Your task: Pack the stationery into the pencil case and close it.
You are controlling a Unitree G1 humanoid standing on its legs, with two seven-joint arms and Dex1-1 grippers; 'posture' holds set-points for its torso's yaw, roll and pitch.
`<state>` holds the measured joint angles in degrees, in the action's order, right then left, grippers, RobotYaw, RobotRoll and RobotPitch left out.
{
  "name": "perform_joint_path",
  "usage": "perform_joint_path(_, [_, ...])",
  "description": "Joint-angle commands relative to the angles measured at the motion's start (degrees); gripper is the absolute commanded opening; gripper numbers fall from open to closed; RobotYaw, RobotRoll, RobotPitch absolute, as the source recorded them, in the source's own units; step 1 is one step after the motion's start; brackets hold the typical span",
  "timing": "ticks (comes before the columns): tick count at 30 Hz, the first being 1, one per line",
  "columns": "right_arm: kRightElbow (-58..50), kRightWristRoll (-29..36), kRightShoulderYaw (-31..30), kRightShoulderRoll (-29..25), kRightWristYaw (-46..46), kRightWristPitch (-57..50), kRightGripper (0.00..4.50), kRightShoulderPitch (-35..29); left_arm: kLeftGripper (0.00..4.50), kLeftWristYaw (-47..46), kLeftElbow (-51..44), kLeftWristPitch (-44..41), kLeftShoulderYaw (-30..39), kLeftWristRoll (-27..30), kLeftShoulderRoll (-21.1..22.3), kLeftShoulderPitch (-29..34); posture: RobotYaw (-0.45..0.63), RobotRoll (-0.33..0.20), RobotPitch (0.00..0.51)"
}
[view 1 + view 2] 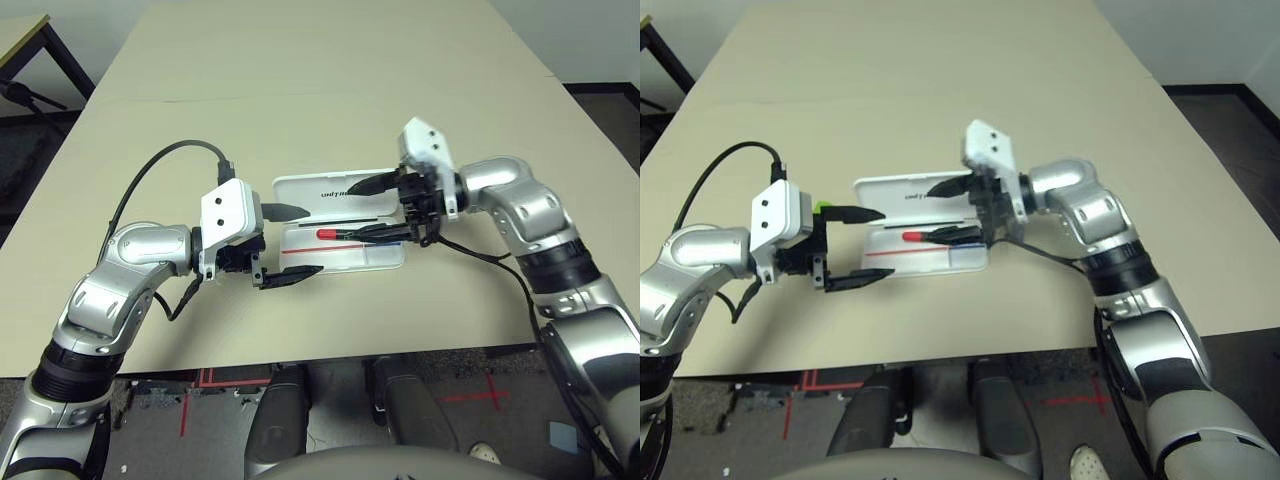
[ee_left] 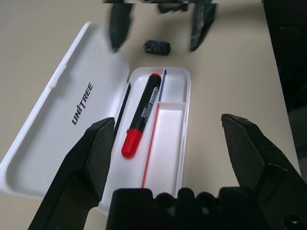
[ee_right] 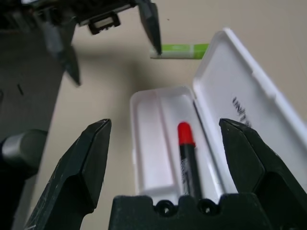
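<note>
The white pencil case [image 1: 300, 190] lies open in the middle of the table, its "UNITREE" lid [image 2: 57, 124] folded flat. A red marker [image 2: 144, 115] with a black end rests loose in the tray, beside the thin red-and-blue line. My right gripper [image 1: 355, 210] hovers open over the marker's black end, touching nothing. At the case's opposite end, my left gripper [image 1: 295, 243] stands open and empty. A lime-green stick [image 3: 180, 49] lies on the table by the left gripper. A tiny dark piece [image 2: 157, 46] sits on the table just outside the case, near the right gripper.
The beige table [image 1: 300, 80] stretches far behind the case. A black cable [image 1: 150, 170] loops from my left wrist. The table's front edge runs close below both grippers.
</note>
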<state>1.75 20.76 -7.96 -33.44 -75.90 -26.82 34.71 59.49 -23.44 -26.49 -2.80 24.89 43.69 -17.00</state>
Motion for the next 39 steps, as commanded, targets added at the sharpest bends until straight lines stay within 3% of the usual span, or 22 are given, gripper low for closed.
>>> perform_joint_path(1, [-5.5, 2.7, 5.0, -1.8, 2.3, 1.7, 4.49, -6.2, 4.5, -0.4, 0.6, -0.5, 0.7, 0.7, 0.1, 0.8, -0.07, 0.0, 0.153])
perform_joint_path(10, [-20.1, 8.9, 11.9, -4.6, 7.9, -0.2, 4.49, -22.8, 4.5, -2.7, 2.5, -2.6, 2.3, 1.9, -0.7, -0.1, -0.11, 0.0, 0.162])
perform_joint_path(13, [-22.9, 10.7, 12.6, -5.0, 9.1, -0.6, 4.49, -25.7, 4.5, -2.9, 2.8, -2.9, 2.8, 2.0, -0.6, 0.0, -0.11, 0.0, 0.163])
perform_joint_path(19, [-22.5, 11.0, 11.4, -5.0, 11.7, -0.1, 4.49, -25.3, 4.5, -4.1, 2.2, -3.8, 4.5, 2.0, 0.2, 2.0, -0.11, 0.0, 0.164])
perform_joint_path(26, [-19.2, 10.0, 10.1, -4.7, 11.8, 1.9, 4.49, -23.4, 4.5, -18.9, 3.5, -11.0, 8.5, -3.9, -0.7, 6.1, -0.08, 0.0, 0.167])
perform_joint_path(31, [-17.1, 9.4, 8.7, -4.3, 11.5, 3.1, 4.49, -21.7, 4.5, -29.3, 6.5, -15.9, 10.5, -6.8, -4.7, 4.7, -0.07, 0.0, 0.166])
perform_joint_path(39, [-15.0, 8.8, 7.7, -4.3, 11.3, 4.7, 4.49, -20.3, 4.5, -36.3, 7.9, -20.5, 11.0, -8.3, -8.2, 4.5, -0.08, 0.0, 0.162])
